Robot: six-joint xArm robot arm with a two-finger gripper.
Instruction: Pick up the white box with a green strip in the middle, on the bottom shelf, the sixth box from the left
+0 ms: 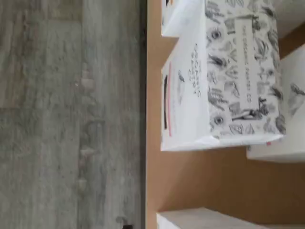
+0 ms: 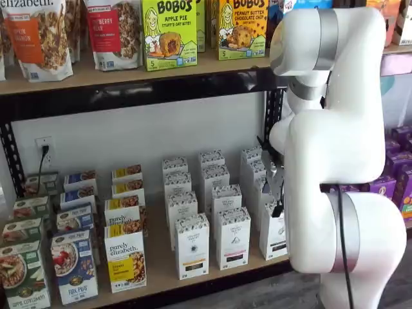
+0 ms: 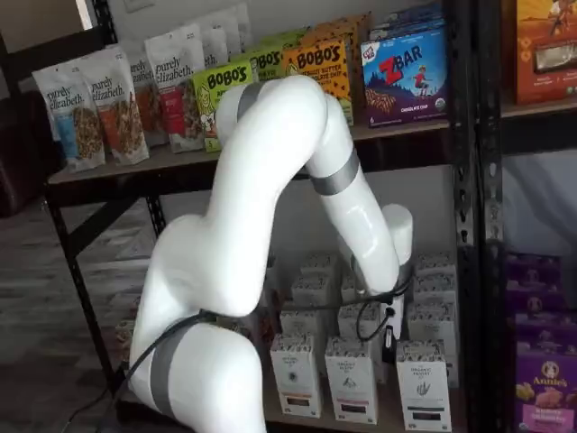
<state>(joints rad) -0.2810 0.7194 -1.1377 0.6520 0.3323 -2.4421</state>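
Claw: the claw [image 2: 276,191] hangs off the white arm [image 2: 335,129] above the right-hand column of white cartons. Its dark fingers are seen side-on and partly behind the arm. I cannot tell how far they are parted, and nothing shows in their hold. It also shows low on the arm, beside a cable, in a shelf view [image 3: 391,336].
White box: the white box [image 2: 273,237] stands at the right end of the front row, nearest the edge, partly hidden by the arm. It is plainer in a shelf view [image 3: 424,386].
Long axis: vertical; the carton stands upright on its small base with the black-patterned band uppermost.
Facing: the printed front, with its dark strip low down, faces out over the front edge.
Shelf: the tan bottom shelf is edged by a black rail [image 1: 143,119].
Neighbours: two similar white cartons stand just beside the box [image 2: 232,237] [image 2: 192,246].
Wrist view: a patterned carton [image 1: 238,71] stands upright on the shelf; which carton it is cannot be told. Grey plank floor [image 1: 71,119] lies beyond the rail.
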